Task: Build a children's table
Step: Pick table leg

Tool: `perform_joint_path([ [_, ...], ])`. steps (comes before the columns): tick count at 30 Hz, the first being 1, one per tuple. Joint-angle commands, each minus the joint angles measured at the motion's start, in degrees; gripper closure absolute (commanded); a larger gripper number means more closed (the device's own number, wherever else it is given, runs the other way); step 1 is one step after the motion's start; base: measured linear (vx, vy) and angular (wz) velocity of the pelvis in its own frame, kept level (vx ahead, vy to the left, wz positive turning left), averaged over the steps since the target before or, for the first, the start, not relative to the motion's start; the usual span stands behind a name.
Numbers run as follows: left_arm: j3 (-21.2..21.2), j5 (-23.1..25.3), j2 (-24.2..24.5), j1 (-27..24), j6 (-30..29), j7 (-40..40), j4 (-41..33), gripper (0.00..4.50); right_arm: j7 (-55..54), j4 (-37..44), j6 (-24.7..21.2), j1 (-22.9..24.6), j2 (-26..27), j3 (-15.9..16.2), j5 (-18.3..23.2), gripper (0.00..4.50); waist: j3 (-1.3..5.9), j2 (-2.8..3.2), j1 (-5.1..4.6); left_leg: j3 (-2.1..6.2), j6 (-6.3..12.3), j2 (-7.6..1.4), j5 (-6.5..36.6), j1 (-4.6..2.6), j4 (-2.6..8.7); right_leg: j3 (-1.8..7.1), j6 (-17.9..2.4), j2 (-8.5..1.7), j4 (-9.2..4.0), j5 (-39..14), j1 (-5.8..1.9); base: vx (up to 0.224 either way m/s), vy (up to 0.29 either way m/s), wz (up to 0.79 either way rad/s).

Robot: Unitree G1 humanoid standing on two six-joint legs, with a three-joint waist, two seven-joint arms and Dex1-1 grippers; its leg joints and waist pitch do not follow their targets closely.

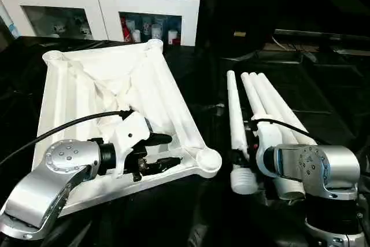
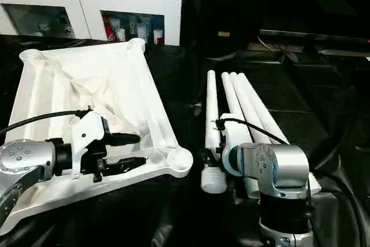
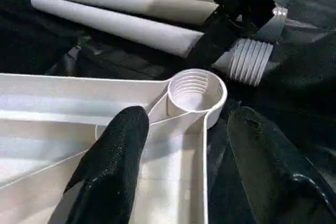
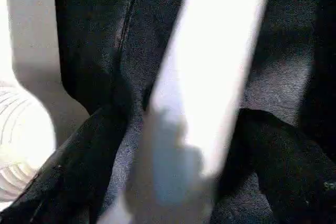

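Note:
The white table top (image 1: pixel 75 85) lies ribbed side up on black cloth. My left gripper (image 1: pixel 162 151) hovers over its near right corner, open. One finger (image 3: pixel 115 166) is inside the rim and the other outside it, just short of the threaded corner socket (image 3: pixel 194 90). To the right, the white tube legs (image 1: pixel 257 99) lie side by side. My right gripper (image 4: pixel 178 124) stands open astride the leftmost leg (image 1: pixel 232 108) near its threaded end (image 1: pixel 243 179), one black finger (image 4: pixel 283 171) on each side of the tube.
A white glass-door cabinet (image 1: pixel 98 4) stands behind the table top. Black cloth (image 1: pixel 324 96) covers the whole work surface, with wrinkled folds to the right of the legs. A black cable (image 1: pixel 69 125) runs along my left forearm.

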State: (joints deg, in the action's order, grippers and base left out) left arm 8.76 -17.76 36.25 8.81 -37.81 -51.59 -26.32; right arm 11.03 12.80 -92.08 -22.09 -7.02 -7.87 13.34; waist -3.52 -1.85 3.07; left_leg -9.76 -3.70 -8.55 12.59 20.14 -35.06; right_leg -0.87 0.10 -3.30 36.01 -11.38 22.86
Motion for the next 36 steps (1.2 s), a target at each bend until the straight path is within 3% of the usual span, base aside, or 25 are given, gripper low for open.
perform_joint_path([
  [1,0.5,-0.2,0.7,0.1,-0.6,0.2,-1.6,1.68,-0.6,-0.4,-0.4,0.4,0.1,-1.0,0.2,0.92,3.06,0.62,0.18,1.34,-4.56,-3.33,7.4,-0.34,5.13,2.71,-8.1,-3.94,-4.2,-12.9,-2.01,0.0,0.0,0.0],
  [3,0.7,0.0,0.9,0.2,-0.7,0.3,-1.6,1.68,-0.9,-0.9,-0.4,0.3,0.4,-1.4,-0.1,1.29,3.11,0.7,0.19,1.31,-4.65,-3.31,6.8,-0.35,5.11,2.64,-8.2,-3.84,-4.11,-11.8,-2.04,0.0,0.0,0.0],
  [18,1.4,0.4,0.4,2.2,-0.1,1.2,0.2,1.68,-2.3,-2.2,-0.4,-0.3,1.5,-3.9,-0.3,2.5,3.2,0.88,0.25,1.27,-4.8,-3.24,6.1,-0.35,5.02,2.57,-8.8,-3.77,-3.94,-10.2,-2.19,0.0,0.0,0.0],
  [31,-3.0,-2.1,-6.2,5.6,1.0,6.9,3.1,1.68,-0.7,-1.1,-0.2,-4.6,2.7,-9.3,1.6,2.62,3.44,0.77,0.3,1.15,-4.53,-3.17,4.5,-0.32,4.74,2.53,-9.7,-3.72,-3.62,-7.4,-2.5,0.0,0.0,0.0],
  [35,-6.8,-4.8,-11.3,9.4,-1.2,11.6,5.5,1.68,1.1,-0.5,3.3,-6.8,3.3,-12.3,3.6,2.62,3.55,0.51,0.51,1.02,-3.91,-3.14,3.9,-0.32,4.5,2.54,-10.8,-3.85,-3.5,-6.1,-2.67,0.0,0.0,0.0],
  [36,-8.8,-6.3,-13.5,11.8,-4.1,14.3,7.7,1.68,3.0,-0.2,9.6,-6.9,3.4,-13.1,5.4,2.62,3.52,0.09,0.5,1.01,-3.58,-3.19,4.0,-0.22,4.52,2.5,-10.5,-3.89,-3.66,-6.7,-2.74,0.0,0.0,0.0],
])
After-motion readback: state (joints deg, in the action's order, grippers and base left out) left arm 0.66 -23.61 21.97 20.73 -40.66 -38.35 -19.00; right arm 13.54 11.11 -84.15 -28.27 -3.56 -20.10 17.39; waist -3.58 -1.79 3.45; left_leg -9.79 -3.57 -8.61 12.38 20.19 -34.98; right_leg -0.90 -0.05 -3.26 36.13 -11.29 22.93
